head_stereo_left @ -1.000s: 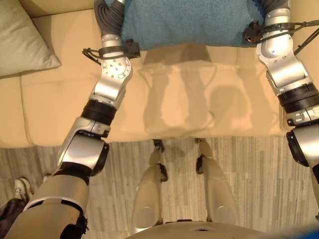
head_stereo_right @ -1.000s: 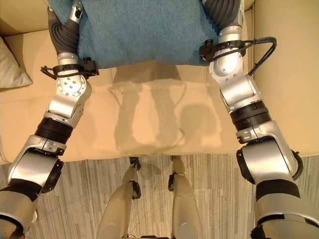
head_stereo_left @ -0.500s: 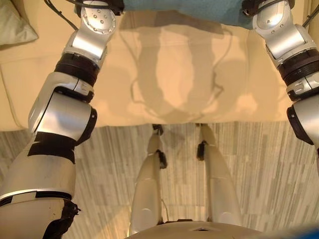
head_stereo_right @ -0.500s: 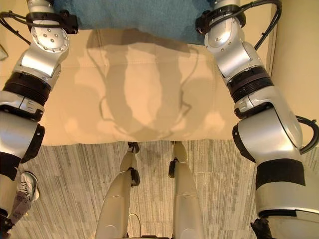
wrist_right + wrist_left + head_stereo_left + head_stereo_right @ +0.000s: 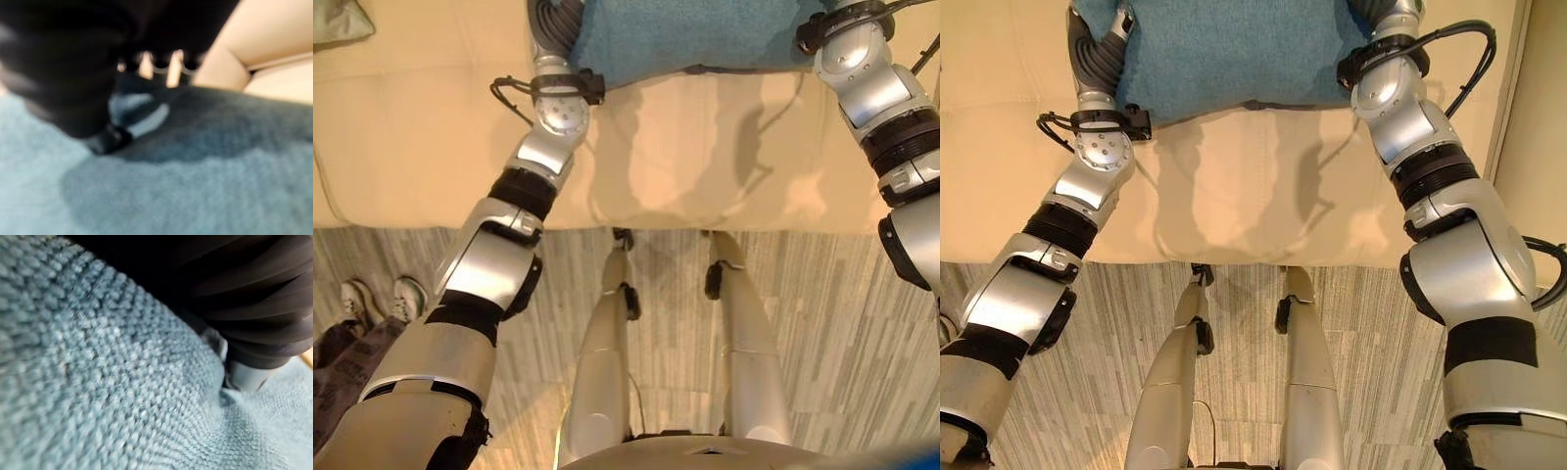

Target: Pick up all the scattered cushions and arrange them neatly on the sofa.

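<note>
Now teal cushion (image 5: pixel 1234 49) lower in view, left arm drawn inward, sofa (image 5: pixel 1234 186) beneath

pale plank floor (image 5: pixel 822 323), person's shoes (image 5: pixel 377 297)

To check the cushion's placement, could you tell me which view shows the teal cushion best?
The right eye view: the teal cushion spans between both arms above the sofa seat. The left eye view shows less; wrist views show close-up fabric.

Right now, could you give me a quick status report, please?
Both hands on the teal cushion, left hand and right hand at its sides, finger state unclear. Cushion held over the sofa. Nothing blocking.
</note>
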Controlling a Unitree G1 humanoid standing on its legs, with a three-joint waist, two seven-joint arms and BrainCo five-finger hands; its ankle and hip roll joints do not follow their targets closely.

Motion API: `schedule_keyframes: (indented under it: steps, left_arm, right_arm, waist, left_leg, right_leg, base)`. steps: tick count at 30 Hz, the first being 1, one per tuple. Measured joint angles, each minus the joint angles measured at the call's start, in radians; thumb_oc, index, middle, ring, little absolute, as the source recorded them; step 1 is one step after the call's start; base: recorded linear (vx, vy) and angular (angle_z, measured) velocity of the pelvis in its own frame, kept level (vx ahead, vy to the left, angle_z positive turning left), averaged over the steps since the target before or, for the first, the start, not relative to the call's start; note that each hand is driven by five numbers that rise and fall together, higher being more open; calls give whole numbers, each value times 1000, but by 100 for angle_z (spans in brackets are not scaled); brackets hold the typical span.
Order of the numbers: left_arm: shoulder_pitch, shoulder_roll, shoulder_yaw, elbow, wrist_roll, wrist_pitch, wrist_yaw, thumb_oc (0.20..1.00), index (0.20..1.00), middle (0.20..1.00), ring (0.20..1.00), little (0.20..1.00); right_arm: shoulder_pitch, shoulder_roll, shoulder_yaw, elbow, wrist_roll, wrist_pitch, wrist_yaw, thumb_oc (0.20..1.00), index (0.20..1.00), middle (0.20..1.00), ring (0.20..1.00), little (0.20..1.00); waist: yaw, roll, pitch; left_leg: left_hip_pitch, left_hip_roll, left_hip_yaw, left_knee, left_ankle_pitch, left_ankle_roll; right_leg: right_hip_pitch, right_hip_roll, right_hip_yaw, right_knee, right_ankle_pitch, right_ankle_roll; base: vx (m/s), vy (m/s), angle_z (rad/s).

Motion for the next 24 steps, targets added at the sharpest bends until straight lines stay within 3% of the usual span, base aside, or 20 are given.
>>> schedule_keyframes:
  steps: [5,12,19,24]
  left_arm:
    - [2,49,0,0,-20,16,-10,1000,1000,1000,1000,1000]
    - [24,120,3,-17,-16,30,-50,1000,1000,1000,1000,1000]
    - [303,172,74,-129,-16,32,-137,1000,1000,1000,1000,1000]
    - [536,206,182,-191,-13,30,-218,1000,1000,1000,1000,1000]
  right_arm:
    - [30,-11,-36,-58,-1,6,-16,1000,1000,1000,1000,1000]
    - [152,-2,-96,-139,-22,16,16,1000,1000,1000,1000,1000]
    - [427,-35,-123,-323,-83,19,114,1000,1000,1000,1000,1000]
    - [657,-68,-205,-482,-100,-16,206,1000,1000,1000,1000,1000]
  waist:
    - [-17,-5,3]
    - [-18,-56,32]
    - [-14,-57,32]
    - [-9,-54,31]
  left_leg:
    - [1,1,3,7,0,0]
    - [69,9,28,7,-2,-2]
    - [237,16,39,-34,-14,-11]
    - [374,18,41,-53,-35,-10]
  right_leg:
    - [0,1,0,3,0,0]
    - [53,8,18,4,2,-2]
    - [216,20,21,-32,-12,6]
    - [360,17,10,-54,-37,-2]
  base:
    - [-37,-31,-1]
    - [-53,6,-8]
    - [3,36,-6]
    - [44,51,3]
